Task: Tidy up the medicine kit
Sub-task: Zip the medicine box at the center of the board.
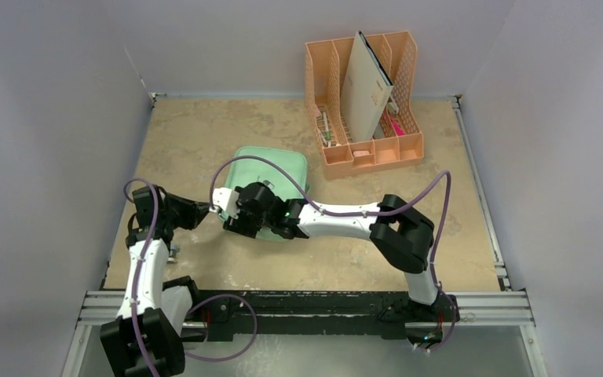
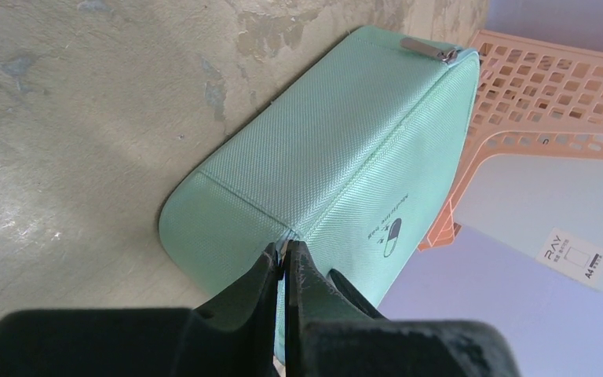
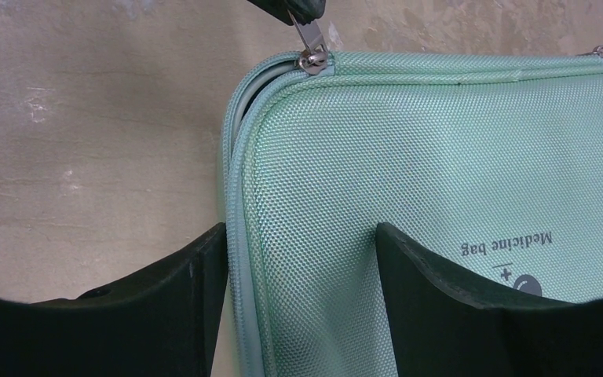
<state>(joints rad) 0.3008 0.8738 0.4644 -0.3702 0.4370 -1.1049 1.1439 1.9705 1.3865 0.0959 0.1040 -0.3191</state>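
Observation:
The mint-green medicine kit (image 1: 275, 169) lies flat mid-table; it is a fabric case with a zipper and a pill logo (image 2: 390, 236). My left gripper (image 1: 208, 210) is at its near-left corner, shut on the metal zipper pull (image 3: 312, 47); in the left wrist view (image 2: 284, 253) the tips pinch at the case's corner seam. My right gripper (image 1: 239, 212) is open over the same corner (image 3: 302, 267): one finger (image 3: 165, 298) beside the case's edge, the other (image 3: 440, 290) on the lid. A second zipper pull (image 2: 428, 49) sits at the far corner.
A peach-orange file organizer (image 1: 365, 102) stands at the back right, holding a beige booklet (image 1: 365, 82) and pens. It also shows in the left wrist view (image 2: 534, 86). Walls close the table on three sides; an aluminium rail (image 1: 322, 302) runs along the near edge.

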